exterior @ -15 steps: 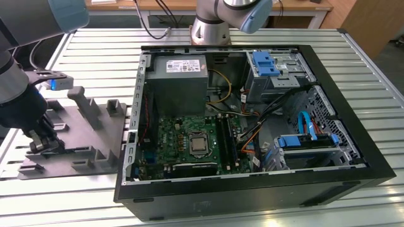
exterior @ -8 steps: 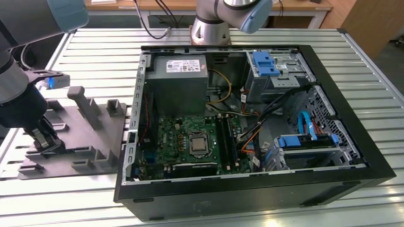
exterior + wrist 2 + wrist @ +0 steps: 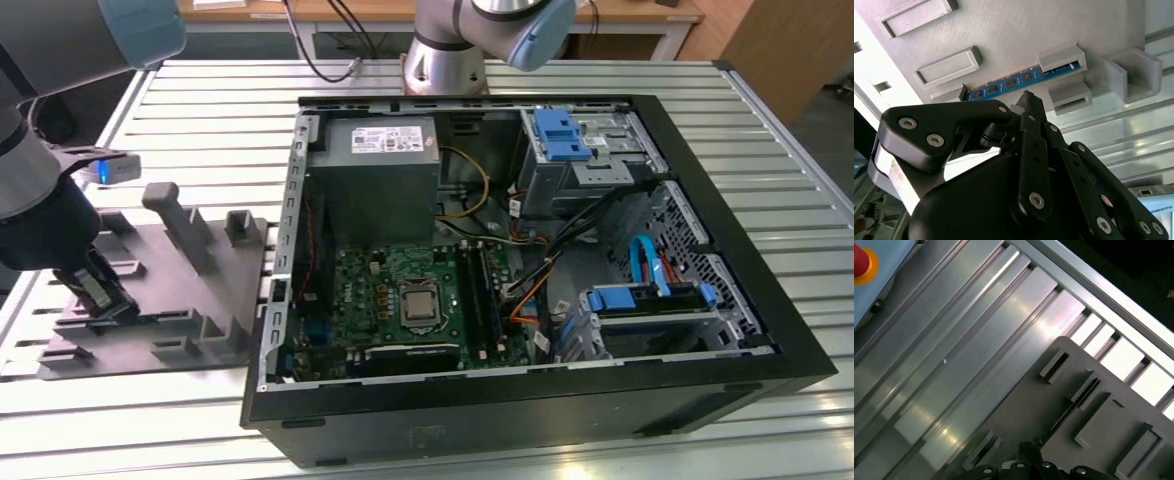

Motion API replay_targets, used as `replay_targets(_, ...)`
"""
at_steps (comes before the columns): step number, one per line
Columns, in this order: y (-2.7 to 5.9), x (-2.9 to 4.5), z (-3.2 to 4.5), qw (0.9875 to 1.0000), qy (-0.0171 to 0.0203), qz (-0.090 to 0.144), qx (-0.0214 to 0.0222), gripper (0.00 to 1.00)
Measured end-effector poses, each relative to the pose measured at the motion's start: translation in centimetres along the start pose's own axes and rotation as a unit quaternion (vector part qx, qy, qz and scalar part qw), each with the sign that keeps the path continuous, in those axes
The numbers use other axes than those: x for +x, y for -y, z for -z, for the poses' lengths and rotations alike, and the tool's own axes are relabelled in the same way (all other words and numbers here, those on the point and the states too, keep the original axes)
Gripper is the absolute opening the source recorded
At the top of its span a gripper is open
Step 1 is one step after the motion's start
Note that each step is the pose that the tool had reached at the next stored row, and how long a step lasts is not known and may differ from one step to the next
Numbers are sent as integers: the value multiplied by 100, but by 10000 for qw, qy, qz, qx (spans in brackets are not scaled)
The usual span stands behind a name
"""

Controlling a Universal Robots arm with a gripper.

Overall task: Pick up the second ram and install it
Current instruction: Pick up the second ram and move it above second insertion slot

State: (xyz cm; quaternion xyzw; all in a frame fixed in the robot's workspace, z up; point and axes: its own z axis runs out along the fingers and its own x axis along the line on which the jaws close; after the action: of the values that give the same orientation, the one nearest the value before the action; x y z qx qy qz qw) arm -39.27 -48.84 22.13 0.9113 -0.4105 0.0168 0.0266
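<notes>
Over the grey holder (image 3: 1004, 30), the gripper (image 3: 1026, 98) hung by the second ram (image 3: 1014, 81), closed on nothing. Grabbing needed careful aim.

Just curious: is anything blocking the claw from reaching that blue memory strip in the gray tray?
Nothing visible does. In the second wrist view, the gripper hovers close to the second ram, whose middle lies bare between brackets of the gray tray.

In the exterior view I see the slatted metal table (image 3: 200, 110) carrying a grey moulded tray (image 3: 220, 285) at nine o'clock, an open computer case (image 3: 467, 430) from centre toward four o'clock, and the arm's base (image 3: 447, 70) at twelve.
</notes>
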Motion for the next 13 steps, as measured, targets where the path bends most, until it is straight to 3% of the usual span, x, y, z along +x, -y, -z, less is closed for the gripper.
replay_targets(7, 0, 0, 0, 9988, -17, 482, 25, 10)
replay_targets(13, 0, 0, -1, 9960, -31, 891, 47, 10)
